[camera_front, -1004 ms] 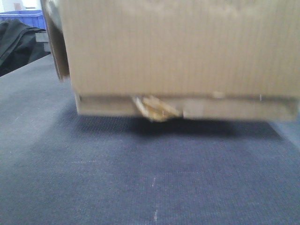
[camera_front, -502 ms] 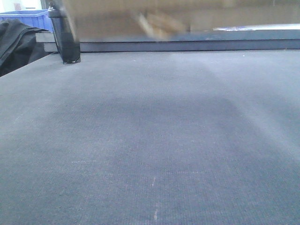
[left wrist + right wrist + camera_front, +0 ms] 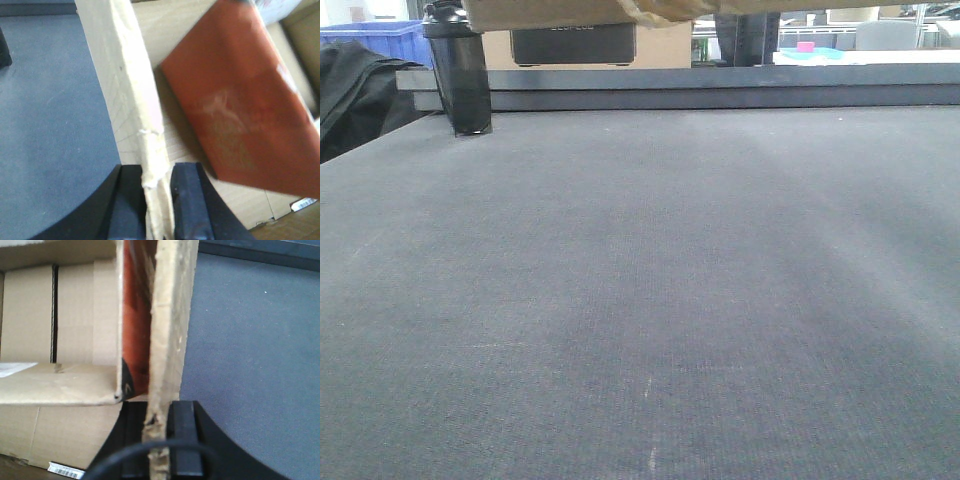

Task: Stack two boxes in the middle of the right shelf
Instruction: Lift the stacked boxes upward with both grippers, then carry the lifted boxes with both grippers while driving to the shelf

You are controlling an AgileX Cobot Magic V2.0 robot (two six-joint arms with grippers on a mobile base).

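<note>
The box (image 3: 550, 12) hangs up off the bench (image 3: 640, 300). From the front only its brown underside shows, cut off by the top of the frame, with a curl of loose tan tape (image 3: 658, 10) dangling from it. How tall it is, or what is printed on it, can't be made out from there.

The left gripper (image 3: 159, 197) is clamped on one ragged cardboard wall of the box, a black finger pressed against each face. The right gripper (image 3: 157, 432) pinches the frayed edge of another wall the same way, with a dark cable looping across the bottom of its view.

Inside the box lies a flat red-orange thing (image 3: 240, 100) with pale print on it, too blurred to read. The right wrist view catches only a red sliver of it behind the wall.

Under the box the dark grey bench stretches back to a raised edge. A black bottle (image 3: 460, 75) stands at the far left, its top cropped. Beside it are a blue bin (image 3: 370, 40) and a heap of black cloth (image 3: 350, 95), both partly out of frame.
</note>
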